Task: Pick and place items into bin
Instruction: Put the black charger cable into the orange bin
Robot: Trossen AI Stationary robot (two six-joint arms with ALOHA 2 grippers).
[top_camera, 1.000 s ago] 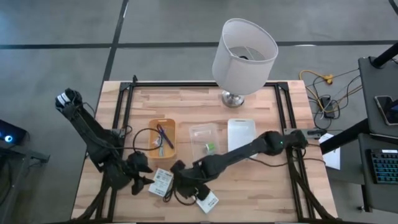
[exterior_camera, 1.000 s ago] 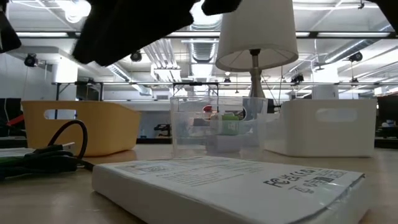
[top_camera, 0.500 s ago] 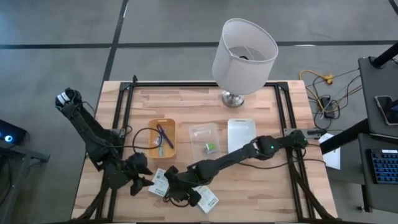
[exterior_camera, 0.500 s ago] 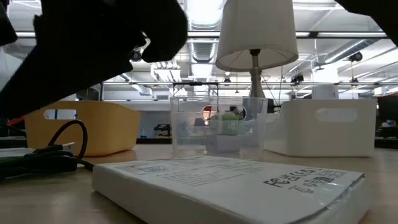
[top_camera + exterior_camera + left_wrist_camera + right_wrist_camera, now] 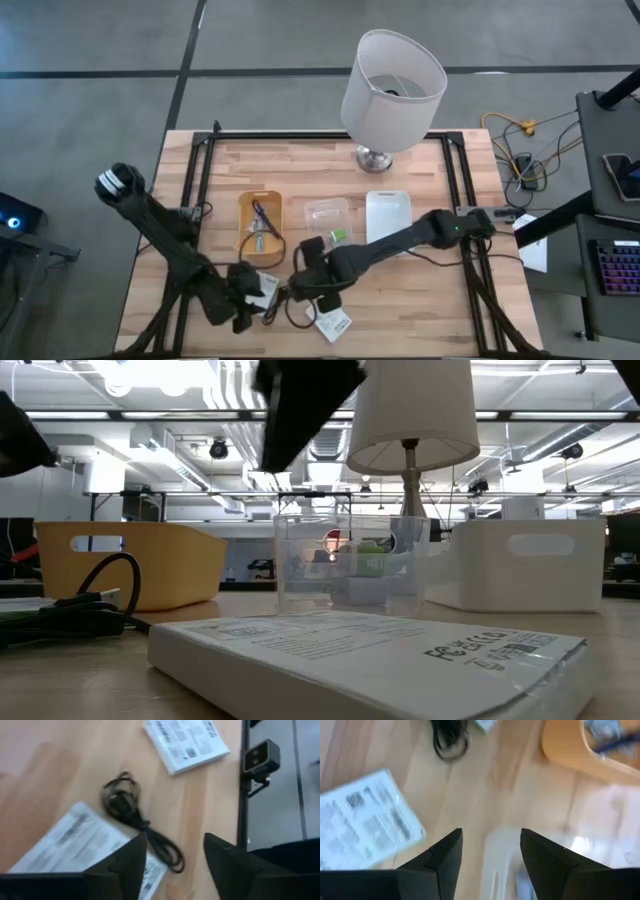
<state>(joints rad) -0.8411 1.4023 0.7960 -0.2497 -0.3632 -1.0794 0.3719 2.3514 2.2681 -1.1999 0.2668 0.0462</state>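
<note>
Near table's front edge (image 5: 400,345): both pincers.

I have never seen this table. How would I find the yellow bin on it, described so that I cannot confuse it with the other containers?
Find the lamp with the white shade at the table's far edge. In front of it, three containers stand in a row across the table. The yellow bin is the one nearest the left arm's side; the clear box and white bin beside it are not coloured.

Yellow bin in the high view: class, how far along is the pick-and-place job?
Done: a purple-black pen-like stick lies in the yellow plastic bin. In hand: nothing; the left gripper and right gripper are open and empty. Left: two white printed boxes and the thin black cable, on the table.
</note>
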